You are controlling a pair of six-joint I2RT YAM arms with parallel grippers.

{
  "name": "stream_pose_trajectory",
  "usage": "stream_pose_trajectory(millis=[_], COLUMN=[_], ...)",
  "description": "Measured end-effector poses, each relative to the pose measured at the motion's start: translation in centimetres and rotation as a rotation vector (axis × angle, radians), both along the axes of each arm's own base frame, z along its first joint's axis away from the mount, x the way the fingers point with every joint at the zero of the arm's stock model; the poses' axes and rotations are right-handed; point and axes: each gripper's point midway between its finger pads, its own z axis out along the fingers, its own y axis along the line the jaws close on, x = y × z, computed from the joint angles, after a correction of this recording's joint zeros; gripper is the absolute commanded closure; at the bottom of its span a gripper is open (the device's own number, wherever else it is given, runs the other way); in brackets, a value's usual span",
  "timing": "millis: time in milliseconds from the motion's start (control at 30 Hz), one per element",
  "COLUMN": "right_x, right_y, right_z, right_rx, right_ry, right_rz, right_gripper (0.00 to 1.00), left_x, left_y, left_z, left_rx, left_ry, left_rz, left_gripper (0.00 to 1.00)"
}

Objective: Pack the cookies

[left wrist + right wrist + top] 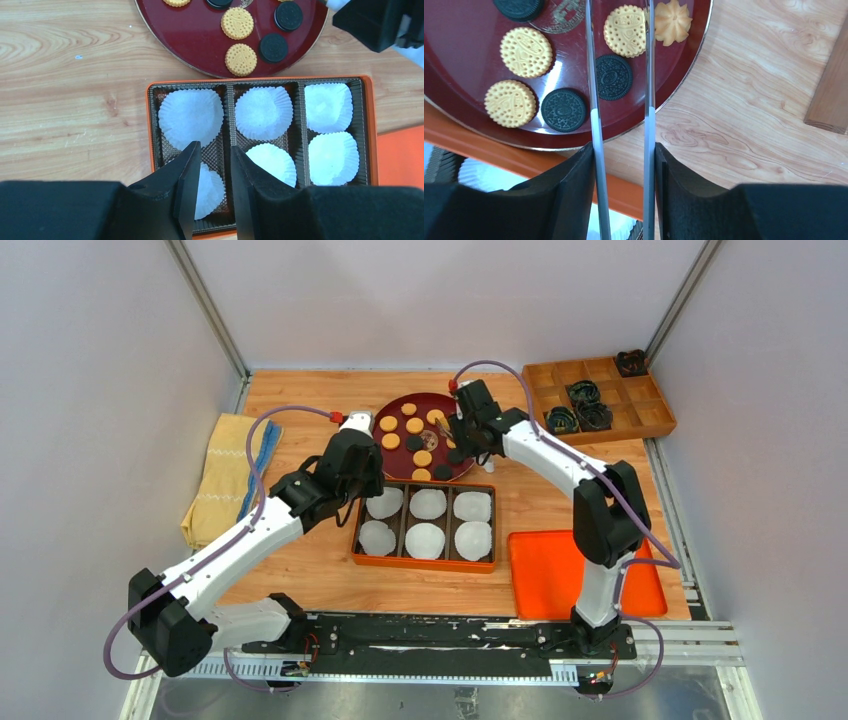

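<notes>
The cookies (414, 426) lie on a dark red round plate (425, 398): flat golden ones, black ones (563, 109) and a knobbly orange one (672, 21). My right gripper (624, 150) is shut on metal tongs (592, 75). Their two blades reach over the plate with a golden cookie (625, 30) and a black cookie (613, 76) between them; the tips are out of view. My left gripper (214, 147) is narrowly open and empty above the orange box (149, 125). The box holds several empty white paper cups (190, 117).
A flat orange tray (560, 575) lies right of the box. A wooden compartment box (600, 400) with black items stands at the back right; its corner shows in the right wrist view (829, 100). A yellow towel (228, 475) lies at the left.
</notes>
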Motion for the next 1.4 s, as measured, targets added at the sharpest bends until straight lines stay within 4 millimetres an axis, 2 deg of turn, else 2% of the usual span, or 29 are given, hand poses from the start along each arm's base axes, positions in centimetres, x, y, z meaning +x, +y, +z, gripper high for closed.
stream_pose_trajectory(millis=[233, 333, 400, 500, 833, 1067, 1167, 1233, 1267, 1400], right_x=[-1.1, -1.4, -1.4, -1.4, -0.9, 0.1, 0.7, 0.9, 1.0, 1.0], right_y=[-0.2, -0.4, -0.5, -0.5, -0.2, 0.1, 0.3, 0.3, 0.4, 0.2], right_z=[4.1, 5.5, 5.7, 5.1, 0.7, 0.2, -0.1, -0.5, -0.7, -1.1], right_rx=[0.063, 0.081, 0.083, 0.073, 0.017, 0.003, -0.004, -0.011, -0.015, -0.021], right_ry=[-0.064, -0.09, -0.096, -0.08, 0.013, 0.013, 0.011, 0.015, 0.018, 0.03], right_rz=[0.015, 0.012, 0.006, 0.0, -0.002, -0.011, -0.016, -0.021, -0.023, -0.032], right_gripper=[1.0, 0.92, 0.91, 0.89, 0.75, 0.72, 0.64, 0.53, 0.51, 0.5], left_x=[0.2, 0.3, 0.4, 0.4, 0.2, 0.2, 0.2, 0.2, 0.2, 0.2], left_y=[0.3, 0.4, 0.5, 0.6, 1.3, 1.4, 1.4, 1.4, 1.4, 1.4], left_z=[0.9, 1.6, 1.8, 1.9, 1.8, 2.1, 2.1, 2.1, 2.1, 2.1], left_rx=[0.01, 0.012, 0.016, 0.021, 0.05, 0.046, 0.047, 0.047, 0.047, 0.046], left_ry=[-0.013, -0.027, -0.032, -0.032, -0.033, -0.041, -0.041, -0.041, -0.041, -0.04], left_rz=[0.012, 0.015, 0.014, 0.016, 0.03, 0.033, 0.033, 0.033, 0.032, 0.032], left_gripper=[0.65, 0.65, 0.65, 0.64, 0.58, 0.58, 0.58, 0.57, 0.57, 0.57])
